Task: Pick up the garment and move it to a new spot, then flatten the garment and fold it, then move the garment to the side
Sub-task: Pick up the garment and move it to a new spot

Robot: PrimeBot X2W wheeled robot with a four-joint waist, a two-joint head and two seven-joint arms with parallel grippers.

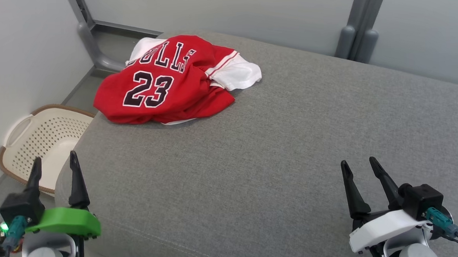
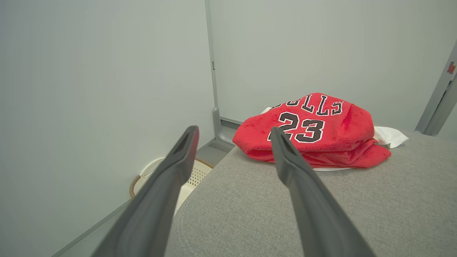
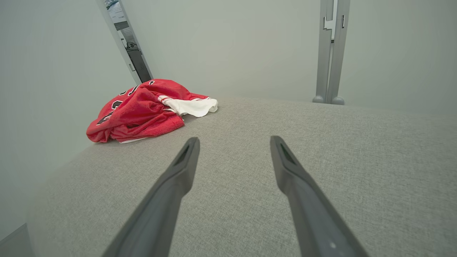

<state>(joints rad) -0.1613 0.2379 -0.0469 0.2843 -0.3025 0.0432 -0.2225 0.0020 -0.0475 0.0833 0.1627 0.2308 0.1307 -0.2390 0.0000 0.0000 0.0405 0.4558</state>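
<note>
The garment (image 1: 164,83) is a red jersey with white sleeves and a black "23", lying crumpled at the far left corner of the grey cushioned surface (image 1: 273,149). It also appears in the left wrist view as a red heap (image 2: 317,130) ahead of the fingers, and in the right wrist view as the garment (image 3: 142,110) far off to the left. My left gripper (image 1: 54,161) hangs open at the surface's near left edge, well short of the jersey. My right gripper (image 1: 359,164) stands open over the near right part, nothing between its fingers.
A white perforated laundry basket (image 1: 37,142) with a brown rim sits on the floor left of the surface. Grey metal posts (image 1: 355,31) and pale wall panels close off the back. The surface drops away at its left edge.
</note>
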